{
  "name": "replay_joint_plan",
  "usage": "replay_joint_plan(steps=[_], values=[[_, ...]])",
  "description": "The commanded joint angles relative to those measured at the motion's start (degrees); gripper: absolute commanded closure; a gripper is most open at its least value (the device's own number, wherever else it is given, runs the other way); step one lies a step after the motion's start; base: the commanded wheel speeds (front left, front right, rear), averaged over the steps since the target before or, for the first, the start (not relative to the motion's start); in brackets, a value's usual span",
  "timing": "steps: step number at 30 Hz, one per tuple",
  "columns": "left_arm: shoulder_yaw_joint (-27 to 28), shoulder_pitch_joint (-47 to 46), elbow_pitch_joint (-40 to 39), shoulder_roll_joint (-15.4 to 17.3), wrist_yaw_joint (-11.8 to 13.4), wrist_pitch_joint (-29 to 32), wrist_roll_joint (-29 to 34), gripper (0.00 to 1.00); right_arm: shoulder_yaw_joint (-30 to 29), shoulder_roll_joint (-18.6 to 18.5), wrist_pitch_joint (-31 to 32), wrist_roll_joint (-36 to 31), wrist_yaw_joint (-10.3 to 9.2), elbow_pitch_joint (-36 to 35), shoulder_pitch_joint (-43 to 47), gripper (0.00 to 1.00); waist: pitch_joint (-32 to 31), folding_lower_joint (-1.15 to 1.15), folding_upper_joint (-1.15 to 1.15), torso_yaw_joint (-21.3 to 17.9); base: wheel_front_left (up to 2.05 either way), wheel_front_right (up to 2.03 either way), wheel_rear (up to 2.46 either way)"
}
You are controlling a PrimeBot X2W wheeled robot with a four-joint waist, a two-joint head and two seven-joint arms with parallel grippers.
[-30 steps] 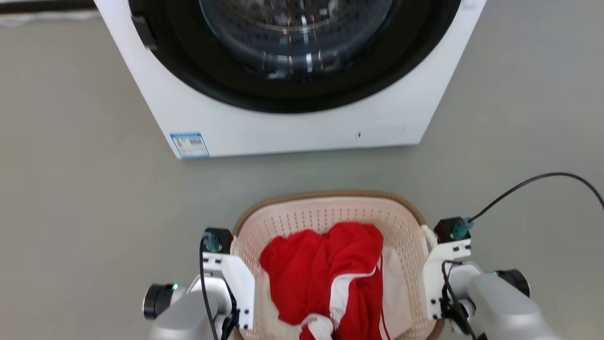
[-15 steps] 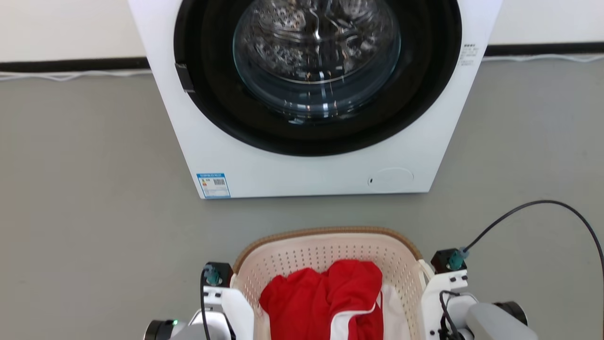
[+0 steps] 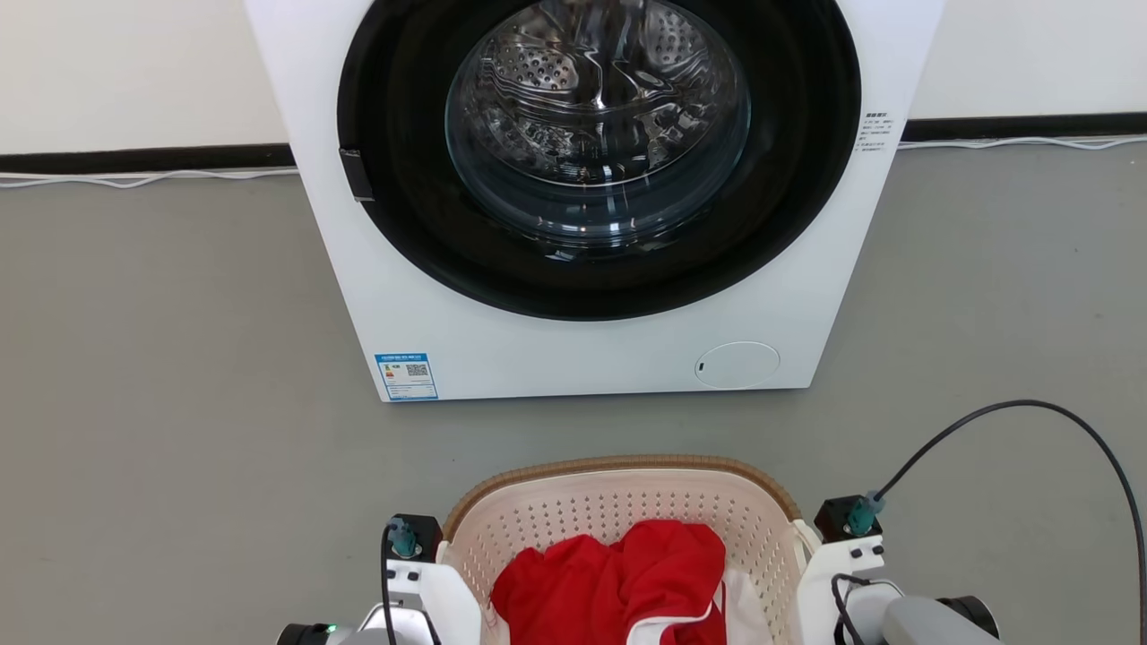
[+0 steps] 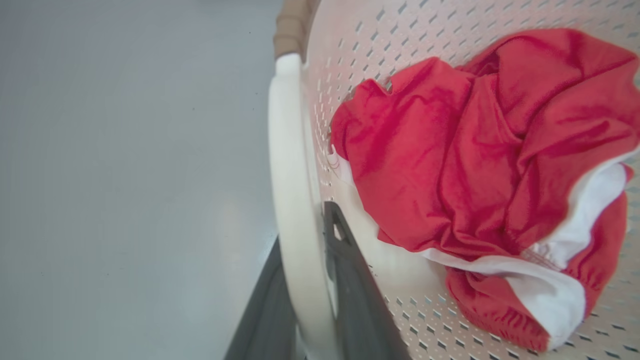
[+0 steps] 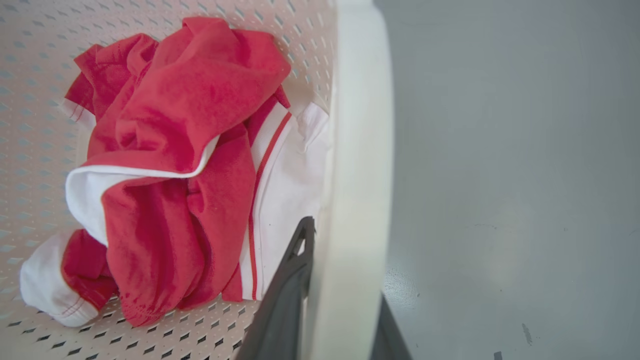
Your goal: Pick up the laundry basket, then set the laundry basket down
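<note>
Cream perforated plastic, brown-rimmed laundry basket (image 3: 591,506) lies before a white washing machine (image 3: 538,349) in the head view. Left wrist view: the left end effector (image 4: 305,225) pinches the basket's white loop handle (image 4: 287,150), a red-and-white garment (image 4: 450,165) just right of it. Right wrist view: the right end effector (image 5: 345,250) pinches the other handle (image 5: 357,125), garment at its left.

- Left gripper (image 4: 302,225), bottom centre of its wrist view: dark fingers (image 4: 350,280) pinch the handle of the laundry basket (image 4: 292,150).
- Right gripper (image 5: 345,260): same grip, mirrored.
- Head view: left wrist (image 3: 430,582) and right wrist (image 3: 842,564) at the bottom edge.
</note>
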Motion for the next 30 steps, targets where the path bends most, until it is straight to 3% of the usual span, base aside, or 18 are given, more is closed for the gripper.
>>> replay_joint_plan(steps=[1, 30], values=[[0.4, -1.9, -0.4, 0.7, -0.4, -0.7, 0.6, 1.00, 1.4, 1.3, 0.2, 0.6, 0.95, -1.5, -0.3, 1.00, 0.0, 0.00, 0.00, -0.1, 0.00, 0.00, 0.00], [-0.9, -2.1, 1.1, 0.7, -0.9, 0.8, 0.2, 1.00, 4.8, 1.3, 0.5, 6.0, 0.95, -0.6, -1.8, 1.00, -0.8, 0.00, 0.00, 0.3, 0.00, 0.00, 0.00]])
